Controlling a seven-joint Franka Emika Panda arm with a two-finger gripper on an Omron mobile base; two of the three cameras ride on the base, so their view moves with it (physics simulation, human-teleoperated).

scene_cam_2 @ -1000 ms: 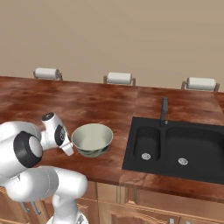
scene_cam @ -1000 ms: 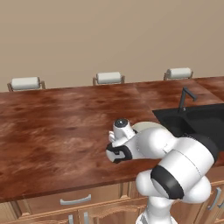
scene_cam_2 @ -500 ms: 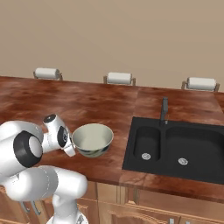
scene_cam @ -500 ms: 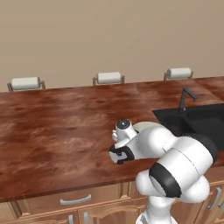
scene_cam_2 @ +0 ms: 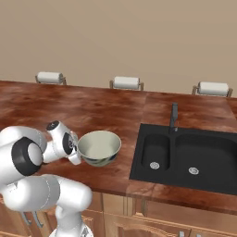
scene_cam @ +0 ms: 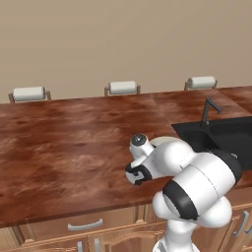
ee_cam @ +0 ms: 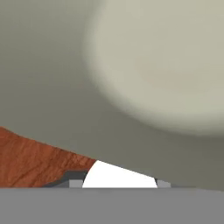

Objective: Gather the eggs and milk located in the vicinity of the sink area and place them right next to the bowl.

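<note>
Here the bowl (scene_cam_2: 99, 147) sits on the brown table (scene_cam_2: 111, 111), left of the black sink (scene_cam_2: 185, 157), close beside it. The arm's hand is pressed up against the bowl's left side, and in the hand view the bowl's pale wall looms very close. Whether the tool (scene_cam_2: 76, 150) is wide, narrow or holding something cannot be told.

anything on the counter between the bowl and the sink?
Nothing: in the right base view, only bare wood counter separates the bowl from the sink.
</note>
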